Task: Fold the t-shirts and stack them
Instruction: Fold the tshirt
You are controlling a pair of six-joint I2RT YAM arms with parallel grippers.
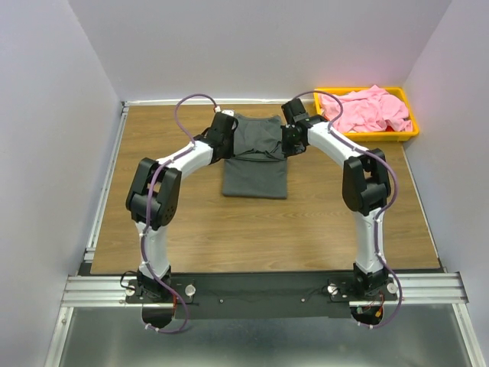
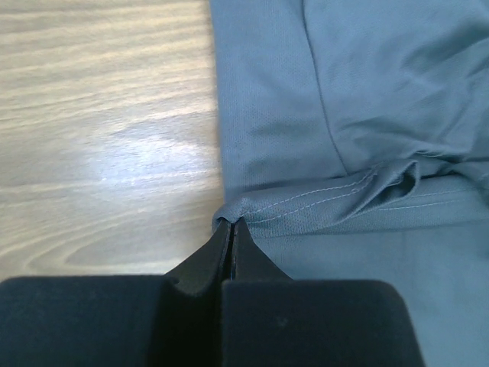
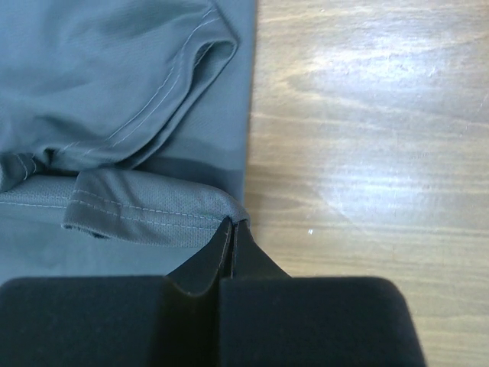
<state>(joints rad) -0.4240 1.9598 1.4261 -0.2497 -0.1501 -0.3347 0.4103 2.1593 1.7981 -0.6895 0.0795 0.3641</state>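
**Operator:** What's closest to me?

**Spotter:** Your two arms rise from the near edge and bow outward over the wooden surface (image 1: 229, 229). Past that stretch of wood you have the grey t-shirt (image 1: 256, 172), lying flat and roughly centred between the arms. Its near part is doubled back over the rest.

**Operator:** And my left claw?

**Spotter:** Your left claw (image 2: 231, 226) is at the shirt's left edge. The jaws are pressed together, with a folded corner of grey cloth pinched between the tips. Wood lies just to its left.

**Operator:** The right one?

**Spotter:** Your right claw (image 3: 232, 226) mirrors it at the shirt's right edge. It is clamped tight on a fold of the stitched hem, with wood just to its right. Beyond the tips you can see a sleeve opening with its line of stitching.

**Operator:** Where's the other shirt?

**Spotter:** Farthest from you, in the far right corner. The pink t-shirt (image 1: 367, 108) is bunched in a heap inside the yellow tray (image 1: 382, 138), apart from the grey one.
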